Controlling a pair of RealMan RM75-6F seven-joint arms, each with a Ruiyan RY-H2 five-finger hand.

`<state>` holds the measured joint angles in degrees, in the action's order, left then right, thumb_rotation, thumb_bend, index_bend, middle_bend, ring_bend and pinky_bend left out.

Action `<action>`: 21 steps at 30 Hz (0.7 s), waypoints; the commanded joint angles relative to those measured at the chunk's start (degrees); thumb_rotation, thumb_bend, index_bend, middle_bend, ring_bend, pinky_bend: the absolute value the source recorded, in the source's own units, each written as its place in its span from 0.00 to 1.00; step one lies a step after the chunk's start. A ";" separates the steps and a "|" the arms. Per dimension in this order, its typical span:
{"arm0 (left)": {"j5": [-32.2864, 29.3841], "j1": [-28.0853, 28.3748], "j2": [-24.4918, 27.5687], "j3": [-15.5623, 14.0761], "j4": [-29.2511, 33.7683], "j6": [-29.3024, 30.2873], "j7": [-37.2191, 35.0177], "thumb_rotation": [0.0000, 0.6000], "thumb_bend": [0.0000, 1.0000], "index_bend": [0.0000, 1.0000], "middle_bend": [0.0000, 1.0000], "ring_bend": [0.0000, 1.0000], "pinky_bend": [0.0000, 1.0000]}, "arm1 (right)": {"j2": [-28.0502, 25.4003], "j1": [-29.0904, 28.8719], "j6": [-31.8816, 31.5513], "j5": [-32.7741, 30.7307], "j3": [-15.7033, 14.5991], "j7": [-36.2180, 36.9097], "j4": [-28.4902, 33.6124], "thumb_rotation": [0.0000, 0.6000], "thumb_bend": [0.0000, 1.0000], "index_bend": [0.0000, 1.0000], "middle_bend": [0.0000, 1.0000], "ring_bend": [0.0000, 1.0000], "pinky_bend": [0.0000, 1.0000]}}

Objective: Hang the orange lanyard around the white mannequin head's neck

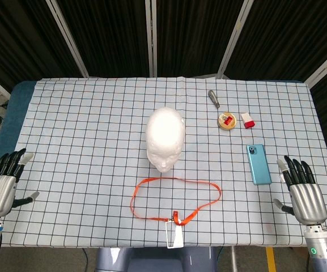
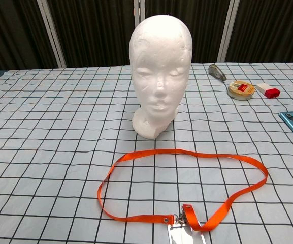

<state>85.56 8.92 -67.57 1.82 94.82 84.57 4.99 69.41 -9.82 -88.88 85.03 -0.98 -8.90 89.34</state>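
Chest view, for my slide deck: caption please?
White mannequin head upright on checked tablecloth, orange lanyard looped flat before it.

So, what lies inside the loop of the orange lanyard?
Inside the orange lanyard loop only the checked tablecloth shows. The mannequin head stands outside it. Nothing is covered there.

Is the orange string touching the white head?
Apart. The chest view shows checkered cloth between the orange lanyard and the white mannequin head.

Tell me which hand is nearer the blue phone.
Right. The right hand rests open just beside the blue phone, on its outer side. The left hand sits at the opposite table edge, far across the orange lanyard.
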 commanded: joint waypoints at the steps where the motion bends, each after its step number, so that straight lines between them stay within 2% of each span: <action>1: 0.13 -0.07 -0.16 0.00 0.11 0.02 0.28 1.00 0.00 0.00 0.00 0.00 0.00 | -0.14 0.19 0.43 -0.23 0.33 0.01 0.13 1.00 0.00 0.00 0.00 0.00 0.00; 8: 0.20 -0.17 -0.14 0.04 0.64 -0.10 0.17 1.00 0.00 0.00 0.00 0.00 0.00 | -0.21 0.06 2.72 -0.54 0.43 0.56 0.82 1.00 0.00 0.01 0.00 0.00 0.00; 13: 0.27 -0.09 -0.30 0.31 0.95 -0.11 0.84 1.00 0.00 0.00 0.00 0.00 0.00 | -1.51 -4.33 12.91 -2.92 1.05 0.68 4.95 1.00 0.00 0.12 0.00 0.00 0.00; 15: 0.00 0.10 -0.38 0.48 1.03 -0.50 1.13 1.00 0.00 0.00 0.00 0.00 0.00 | -1.92 -7.80 18.57 -4.87 2.68 0.09 6.67 1.00 0.06 0.19 0.00 0.00 0.00; 17: -0.34 0.25 -0.43 0.63 1.07 -0.88 1.35 1.00 0.00 0.00 0.00 0.00 0.00 | -1.80 -10.71 23.11 -7.04 4.23 -0.88 7.65 1.00 0.18 0.30 0.00 0.00 0.00; 18: -0.62 0.31 -0.51 0.74 1.03 -1.08 1.52 1.00 0.00 0.00 0.00 0.00 0.00 | -1.22 -12.50 25.25 -8.22 5.28 -2.42 7.54 1.00 0.20 0.33 0.00 0.00 0.00; 21: -1.07 0.44 -0.76 0.78 0.73 -1.62 2.20 1.00 0.00 0.00 0.00 0.00 0.00 | 1.83 -15.51 27.72 -10.95 7.22 -7.32 6.38 1.00 0.25 0.40 0.00 0.00 0.00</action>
<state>84.61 9.31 -68.24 2.57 95.64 83.07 7.06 68.99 -21.59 -64.61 77.60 3.55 -11.83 95.34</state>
